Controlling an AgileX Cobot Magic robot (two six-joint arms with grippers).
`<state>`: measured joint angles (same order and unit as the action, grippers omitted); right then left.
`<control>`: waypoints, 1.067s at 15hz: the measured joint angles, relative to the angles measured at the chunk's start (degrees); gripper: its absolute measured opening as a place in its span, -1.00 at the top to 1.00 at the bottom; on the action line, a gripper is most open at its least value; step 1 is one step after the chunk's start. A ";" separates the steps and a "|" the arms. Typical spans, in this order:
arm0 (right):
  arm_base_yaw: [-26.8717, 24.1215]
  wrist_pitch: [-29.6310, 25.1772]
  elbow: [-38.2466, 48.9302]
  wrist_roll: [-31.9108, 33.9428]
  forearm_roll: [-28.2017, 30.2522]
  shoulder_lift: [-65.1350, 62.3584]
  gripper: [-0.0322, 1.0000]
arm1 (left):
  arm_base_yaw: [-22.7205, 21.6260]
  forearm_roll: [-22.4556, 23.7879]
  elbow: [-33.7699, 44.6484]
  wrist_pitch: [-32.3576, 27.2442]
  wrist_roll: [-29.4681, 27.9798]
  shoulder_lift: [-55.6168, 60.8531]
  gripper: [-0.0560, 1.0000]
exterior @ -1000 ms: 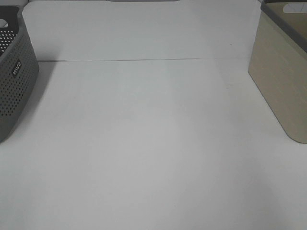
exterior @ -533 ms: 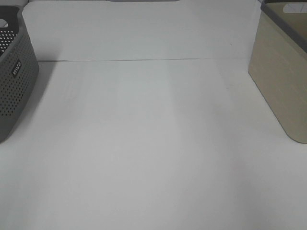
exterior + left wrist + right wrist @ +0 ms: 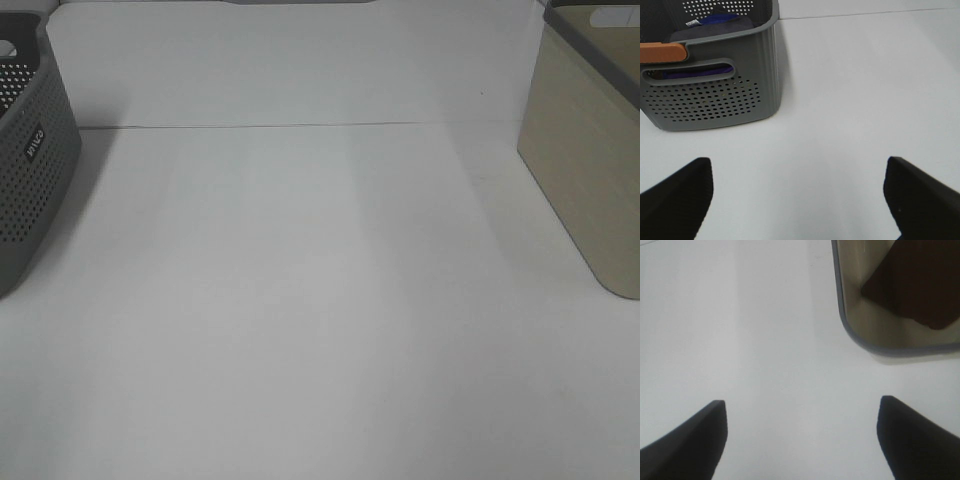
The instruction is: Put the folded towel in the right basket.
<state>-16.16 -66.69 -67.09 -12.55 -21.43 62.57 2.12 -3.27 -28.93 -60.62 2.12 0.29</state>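
Observation:
The right basket [image 3: 580, 180] is beige with a grey rim and stands at the table's right edge. In the right wrist view a dark brown folded towel [image 3: 915, 285] lies inside this basket [image 3: 850, 325]. My right gripper [image 3: 801, 407] is open and empty above the bare table, just short of the basket's corner. My left gripper [image 3: 797, 170] is open and empty over the table near the left basket. Neither gripper shows in the exterior high view.
A grey perforated basket [image 3: 30, 180] stands at the table's left edge. In the left wrist view it [image 3: 715, 100] holds a purple and dark cloth [image 3: 715, 22] and has an orange handle piece [image 3: 662, 51]. A seam line [image 3: 300, 126] crosses the white table.

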 joint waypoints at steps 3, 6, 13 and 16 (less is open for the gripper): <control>0.00 4.87 10.26 -0.52 0.00 -11.12 -0.56 | 0.00 0.00 0.00 0.00 0.00 0.00 -0.77; 0.00 7.56 19.77 -0.80 -0.06 -23.66 -0.56 | 0.00 0.00 0.00 0.00 0.00 0.00 -0.77; 9.74 3.67 30.60 -3.32 5.04 -47.56 -0.56 | 0.00 0.00 0.00 0.00 0.00 0.00 -0.77; 18.22 2.46 32.09 1.09 13.58 -54.95 -0.56 | 0.00 0.00 0.00 0.00 0.00 0.00 -0.77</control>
<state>2.06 -64.23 -35.01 -11.46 -7.85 7.62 2.12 -3.27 -28.93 -60.62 2.12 0.29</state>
